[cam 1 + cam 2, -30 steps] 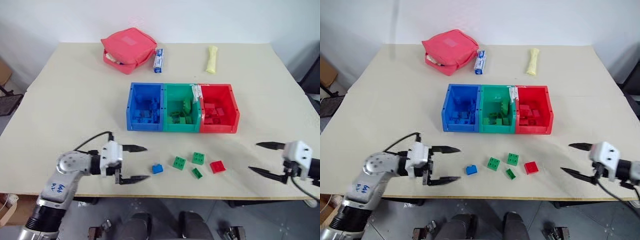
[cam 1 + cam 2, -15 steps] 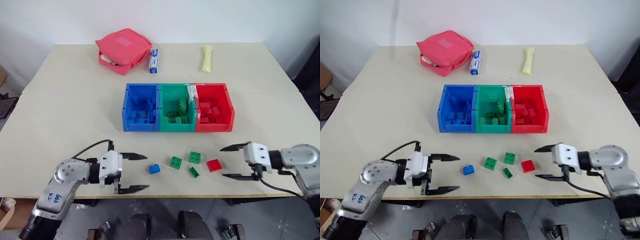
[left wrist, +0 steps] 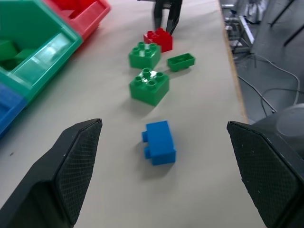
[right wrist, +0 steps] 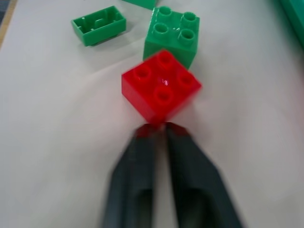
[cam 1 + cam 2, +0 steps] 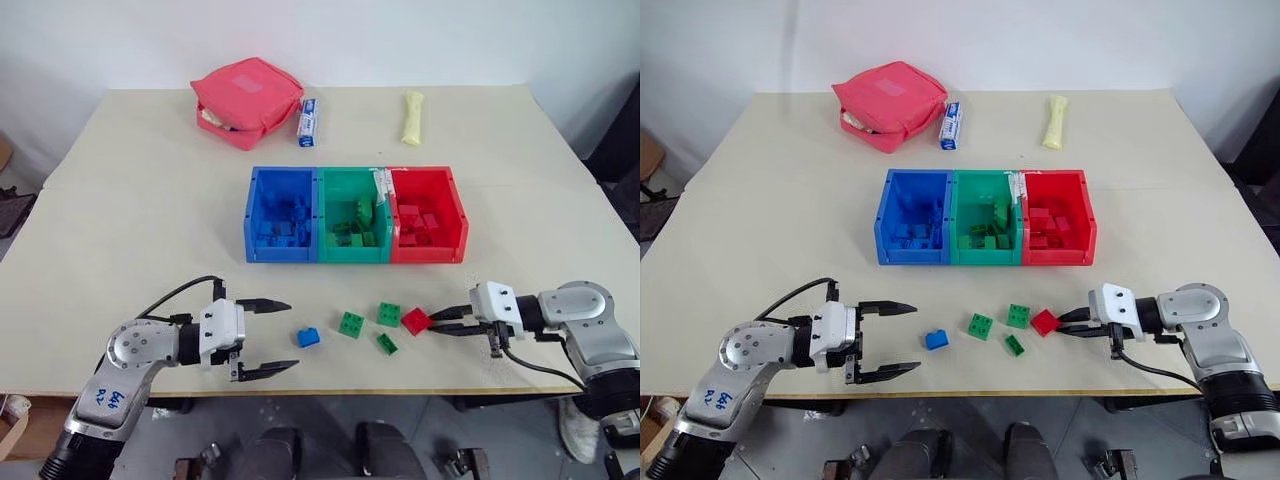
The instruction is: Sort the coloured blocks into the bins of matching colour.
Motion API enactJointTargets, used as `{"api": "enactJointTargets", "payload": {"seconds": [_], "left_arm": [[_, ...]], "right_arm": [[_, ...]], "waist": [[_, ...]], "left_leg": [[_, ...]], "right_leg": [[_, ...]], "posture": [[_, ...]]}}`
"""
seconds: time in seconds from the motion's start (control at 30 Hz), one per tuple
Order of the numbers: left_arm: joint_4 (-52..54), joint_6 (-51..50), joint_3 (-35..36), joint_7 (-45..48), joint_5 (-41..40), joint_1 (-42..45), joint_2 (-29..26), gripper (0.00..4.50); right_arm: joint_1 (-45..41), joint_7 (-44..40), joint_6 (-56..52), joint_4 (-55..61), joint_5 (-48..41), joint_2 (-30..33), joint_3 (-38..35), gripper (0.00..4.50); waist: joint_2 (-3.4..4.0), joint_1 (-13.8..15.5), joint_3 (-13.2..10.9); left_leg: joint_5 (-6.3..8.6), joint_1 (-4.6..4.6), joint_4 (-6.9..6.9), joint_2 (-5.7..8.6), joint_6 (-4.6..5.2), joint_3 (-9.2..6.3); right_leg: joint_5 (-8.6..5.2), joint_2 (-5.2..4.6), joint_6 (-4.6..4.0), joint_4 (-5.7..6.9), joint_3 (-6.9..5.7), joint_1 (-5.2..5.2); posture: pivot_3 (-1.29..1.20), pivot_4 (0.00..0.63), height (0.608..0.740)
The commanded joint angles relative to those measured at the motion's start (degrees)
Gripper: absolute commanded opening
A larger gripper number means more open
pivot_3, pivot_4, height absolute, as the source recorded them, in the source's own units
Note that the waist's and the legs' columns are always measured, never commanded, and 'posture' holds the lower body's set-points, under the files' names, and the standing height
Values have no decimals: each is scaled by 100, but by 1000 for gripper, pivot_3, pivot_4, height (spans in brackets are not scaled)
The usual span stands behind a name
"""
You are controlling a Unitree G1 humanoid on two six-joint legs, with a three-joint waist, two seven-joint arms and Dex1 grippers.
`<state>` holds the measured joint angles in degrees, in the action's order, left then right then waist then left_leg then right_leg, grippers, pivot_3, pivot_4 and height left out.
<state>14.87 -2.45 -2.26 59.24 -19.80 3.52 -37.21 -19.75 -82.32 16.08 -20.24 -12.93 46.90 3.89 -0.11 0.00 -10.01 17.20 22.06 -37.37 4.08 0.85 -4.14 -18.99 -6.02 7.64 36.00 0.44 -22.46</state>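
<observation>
My right tool (image 4: 156, 128) has its two fingers pressed together, their tips touching a corner of the red block (image 4: 161, 85) but not clamped on it; the block sits tilted on the desk (image 5: 150, 220) just ahead of the tips, a miss or a nudge by my reading; so the step in hand is picking up the red block, and it is not yet gripped. My left tool (image 5: 266, 337) hangs with its fingers wide apart, holding nothing, the blue block (image 5: 309, 337) lying just beyond its tips. Three green blocks (image 5: 352, 324) lie between the blue and the red one, near the desk's front edge; the bins (image 5: 355, 252) stand behind them, blue, green, red in a row, each already holding blocks. Next, I judge, the right tool must part its fingers, straddle the red block, close on it, then carry it to the red bin (image 5: 428, 215).
</observation>
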Motion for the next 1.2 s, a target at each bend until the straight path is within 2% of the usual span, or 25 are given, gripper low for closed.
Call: {"api": "enactJointTargets", "payload": {"seconds": [0.03,0.13,0.23,0.37,0.53,0.63,0.77,1.0,1.03,1.07,1.2], "left_arm": [[32,124,39,-71,23,31,44,4500],[15,140,70,-121,36,16,64,4500],[-6,156,71,-124,46,12,47,4500],[-65,170,59,-67,38,72,17,4500],[-160,251,-27,17,102,197,13,4500],[-198,253,-76,36,121,313,52,4500],[-249,284,-100,95,135,388,25,4500],[-354,372,-67,138,184,446,0,4500],[-362,380,-65,144,185,450,-1,4500],[-367,384,-67,145,188,456,1,4500],[-438,427,-68,183,216,516,-14,4500]], "right_arm": [[117,136,-197,293,-232,132,-316,16],[209,241,-495,439,-366,236,-530,16],[277,293,-1176,719,-488,374,-585,595],[336,119,-1461,1138,-565,455,-479,1889],[154,340,-984,1108,-43,195,-127,3363],[-1,395,-705,966,226,70,100,3363],[-55,166,-919,1012,189,43,329,3363],[-459,165,-434,389,429,-210,552,3363],[-491,154,-392,333,423,-246,566,2969],[-511,145,-364,287,416,-274,570,2799],[-507,173,-376,203,311,-344,471,1588]], "waist": [[0,10,0],[0,10,0],[1,9,0],[1,-4,0],[0,0,0],[0,-2,0],[1,3,0],[0,-22,0],[0,-20,0],[0,-18,0],[0,-16,0]], "left_leg": [[0,1,0,1,0,-1],[0,3,1,1,0,-1],[0,3,1,1,0,-1],[0,3,4,0,0,-1],[0,3,2,0,0,-1],[0,3,2,1,0,0],[1,4,3,2,1,-1],[0,1,-1,-1,0,1],[0,1,-1,-1,0,1],[0,1,-1,-1,0,1],[0,2,-3,-1,0,0]], "right_leg": [[0,-1,0,0,0,0],[0,-2,0,-1,0,-2],[0,-2,0,-1,1,-2],[0,0,0,-1,1,-5],[0,0,0,-1,-1,-4],[0,0,0,-1,-2,-4],[0,-2,0,-1,-6,-5],[0,4,0,1,-9,-3],[0,4,0,2,-9,-3],[0,4,0,2,-8,-3],[0,3,0,3,-9,-3]], "posture": [[0,150,740],[0,150,740],[0,150,740],[0,150,740],[0,150,740],[0,150,740],[0,150,740],[0,150,740],[0,150,740],[0,150,740],[0,150,740]]}}
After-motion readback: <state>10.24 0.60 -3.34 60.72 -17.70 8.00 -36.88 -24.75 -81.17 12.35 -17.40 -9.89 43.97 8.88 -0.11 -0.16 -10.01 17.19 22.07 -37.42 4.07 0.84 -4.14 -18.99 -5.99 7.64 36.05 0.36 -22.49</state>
